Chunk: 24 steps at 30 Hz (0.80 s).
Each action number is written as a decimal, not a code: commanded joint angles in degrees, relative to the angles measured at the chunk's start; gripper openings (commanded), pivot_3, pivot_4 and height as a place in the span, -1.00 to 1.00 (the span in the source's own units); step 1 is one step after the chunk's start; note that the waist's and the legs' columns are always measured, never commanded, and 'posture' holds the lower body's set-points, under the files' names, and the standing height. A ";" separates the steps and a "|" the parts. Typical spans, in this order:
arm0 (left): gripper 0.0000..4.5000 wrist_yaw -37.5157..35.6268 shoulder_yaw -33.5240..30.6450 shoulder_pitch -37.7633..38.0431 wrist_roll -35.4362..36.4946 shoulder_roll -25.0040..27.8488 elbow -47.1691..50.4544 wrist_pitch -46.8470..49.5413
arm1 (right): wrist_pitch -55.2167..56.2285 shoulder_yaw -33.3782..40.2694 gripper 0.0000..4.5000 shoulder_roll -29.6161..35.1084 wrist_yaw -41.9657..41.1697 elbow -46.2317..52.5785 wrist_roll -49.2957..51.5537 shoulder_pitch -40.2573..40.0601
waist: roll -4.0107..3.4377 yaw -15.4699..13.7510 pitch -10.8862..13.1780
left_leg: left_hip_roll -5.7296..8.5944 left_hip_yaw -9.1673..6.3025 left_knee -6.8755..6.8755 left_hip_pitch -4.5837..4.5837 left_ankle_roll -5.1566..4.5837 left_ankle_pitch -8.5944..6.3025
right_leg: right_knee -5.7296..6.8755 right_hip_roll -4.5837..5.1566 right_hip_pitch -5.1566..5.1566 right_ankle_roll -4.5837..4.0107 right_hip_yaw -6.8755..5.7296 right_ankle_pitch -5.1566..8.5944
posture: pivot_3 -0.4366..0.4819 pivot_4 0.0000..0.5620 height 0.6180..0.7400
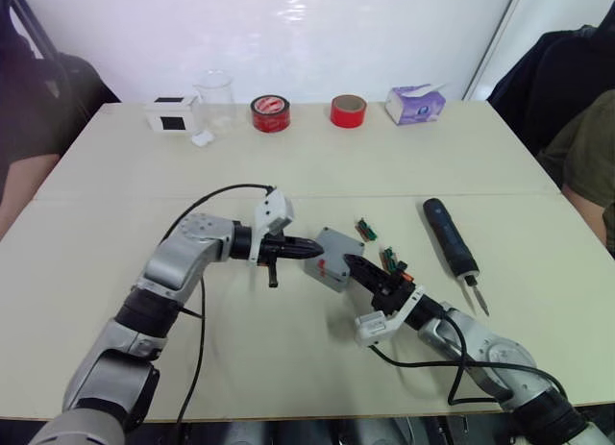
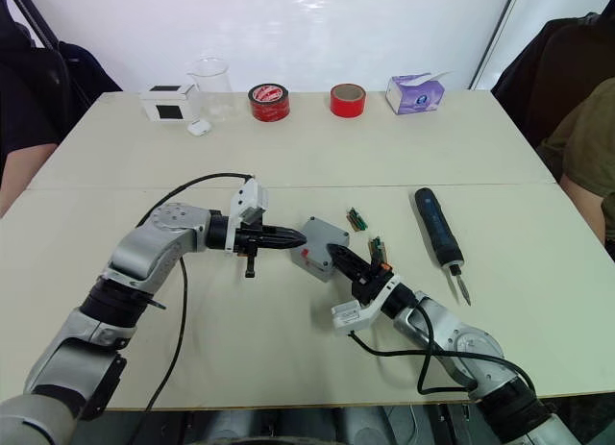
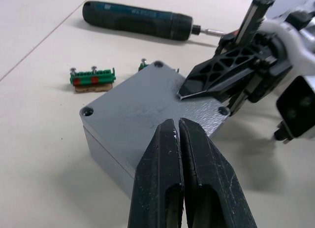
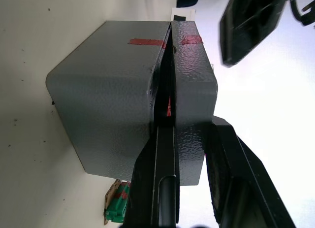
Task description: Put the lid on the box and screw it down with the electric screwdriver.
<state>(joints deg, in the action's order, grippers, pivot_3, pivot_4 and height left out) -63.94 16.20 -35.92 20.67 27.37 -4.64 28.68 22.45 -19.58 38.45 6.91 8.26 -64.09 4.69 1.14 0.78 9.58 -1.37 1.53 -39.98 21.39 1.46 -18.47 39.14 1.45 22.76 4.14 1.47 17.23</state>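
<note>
The worktop [image 1: 317, 166] is pale cream with a faint seam line across it. The box [image 3: 106, 149] is mid grey, and its lid [image 3: 142, 107] is the same grey with a fine pebbled grain; a small red mark shows on the box's side. Both claws, left [image 1: 312, 246] and right [image 1: 354, 264], are black on silver arms with white wrist housings. The electric screwdriver [image 1: 449, 236] is dark blue-black with a bright metal bit. Small terminal blocks [image 3: 92, 79] are green with red spots. At the far edge stand two red tape rolls [image 1: 270, 113], one with white print, a purple-and-white tissue pack [image 1: 415, 105], a clear beaker [image 1: 214, 94], and a white box with a black panel [image 1: 172, 114].
</note>
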 commanded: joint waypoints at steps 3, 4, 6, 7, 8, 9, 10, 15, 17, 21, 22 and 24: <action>-0.96 -0.48 0.89 -1.03 -3.14 -0.48 -1.64 -2.88 | 1.51 -1.68 -0.90 1.80 -1.44 -2.05 -0.14 -1.34 | 0.00 -0.02 0.00 | 0.00 0.00 0.00 0.00 0.00 0.00 | 0.00 0.00 0.00 0.00 0.00 0.00 | -0.05 -0.47 1.00; -0.96 -0.70 1.71 -0.74 -4.12 -0.36 -1.98 -3.51 | 1.66 -1.66 -0.90 1.93 -1.55 -2.17 0.13 -1.32 | 0.00 -0.07 0.00 | 0.00 -0.01 0.00 0.00 0.00 0.00 | 0.00 0.00 -0.01 0.00 0.00 0.00 | -0.05 -0.47 1.00; -1.00 -0.66 2.66 -0.32 -5.65 -0.44 -2.61 -4.43 | 1.89 -1.64 -0.37 2.16 -1.55 -2.34 0.44 -1.33 | 0.03 -0.05 -0.05 | 0.00 0.00 0.00 -0.01 -0.01 0.00 | -0.02 0.01 -0.03 0.00 0.00 0.00 | -0.05 -0.47 1.00; -1.00 -0.42 2.91 -0.17 -6.17 -0.65 -2.93 -4.55 | 2.13 -1.65 -0.16 2.29 -1.59 -2.38 0.64 -1.34 | 0.06 -0.05 -0.09 | 0.00 -0.01 0.00 -0.04 -0.01 -0.01 | -0.03 0.01 -0.07 0.00 -0.01 0.00 | -0.05 -0.47 1.00; -1.00 0.02 3.08 -0.05 -6.72 -0.94 -3.27 -4.64 | 2.38 -1.60 -0.02 2.44 -1.69 -2.30 0.86 -1.32 | 0.08 -0.05 -0.14 | 0.00 -0.01 0.00 -0.10 -0.03 -0.02 | -0.04 0.01 -0.13 0.00 -0.01 0.00 | -0.05 -0.47 1.00; -1.00 0.53 3.18 0.04 -7.16 -1.26 -3.59 -4.56 | 2.67 -1.49 0.08 2.59 -2.02 -2.24 1.35 -1.31 | 0.09 -0.05 -0.22 | 0.00 -0.01 0.00 -0.13 -0.03 -0.02 | -0.04 0.01 -0.15 0.00 -0.01 0.00 | -0.05 -0.47 1.00; -1.00 1.02 3.17 0.12 -7.60 -1.59 -3.85 -4.54 | 2.86 -1.37 0.27 2.73 -2.26 -2.15 1.69 -1.34 | 0.11 -0.07 -0.28 | 0.00 -0.02 0.00 -0.19 -0.04 -0.02 | -0.04 0.01 -0.22 0.00 -0.02 0.00 | -0.05 -0.47 1.00; -1.00 2.54 3.44 0.15 -9.26 -2.50 -5.60 -3.22 | 4.59 -0.52 0.88 4.37 -2.29 -1.44 3.05 -1.21 | 0.27 -0.07 -0.72 | -0.01 -0.02 0.01 -0.48 -0.12 -0.07 | -0.07 0.01 -0.51 -0.07 -0.01 0.05 | -0.05 -0.47 1.00; -1.00 3.78 3.85 0.03 -10.25 -2.66 -6.38 -1.76 | 6.14 0.13 0.98 5.78 -1.99 -1.33 3.92 -0.66 | 0.33 -0.08 -0.91 | 0.00 -0.01 0.02 -0.56 -0.15 -0.08 | -0.09 0.02 -0.59 -0.06 -0.01 0.05 | -0.05 -0.47 1.00; -1.00 4.45 5.02 0.80 -11.38 -2.26 -5.85 0.71 | 9.26 2.18 0.98 8.92 -1.53 -0.95 6.28 0.39 | 0.37 -0.02 -0.99 | 0.00 0.02 0.08 -0.83 -0.17 -0.10 | -0.12 0.02 -0.80 -0.18 0.03 0.12 | -0.05 -0.47 1.00; -1.00 4.47 5.13 1.01 -11.51 -2.19 -5.74 0.79 | 9.81 2.43 0.98 9.40 -1.31 -0.89 6.55 0.54 | 0.35 -0.12 -1.00 | -0.01 0.02 0.12 -0.98 -0.19 -0.11 | -0.17 0.04 -0.95 -0.18 0.02 0.13 | -0.05 -0.47 1.00; -1.00 4.85 5.63 1.45 -11.98 -1.95 -5.93 1.35 | 11.13 3.13 0.98 10.54 -1.32 -1.02 7.73 0.88 | 0.35 -0.26 -1.00 | 0.02 0.01 0.16 -0.99 -0.20 -0.12 | -0.18 0.07 -0.96 -0.16 0.02 0.15 | -0.05 -0.47 1.00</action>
<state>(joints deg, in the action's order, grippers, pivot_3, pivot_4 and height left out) -59.55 18.44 -36.74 12.14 24.39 -7.81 27.04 31.46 -17.02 46.95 6.69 8.32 -57.18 6.47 1.49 0.52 8.59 -1.35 1.54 -39.82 20.42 1.25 -18.59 38.92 1.52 21.80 3.98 1.49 17.38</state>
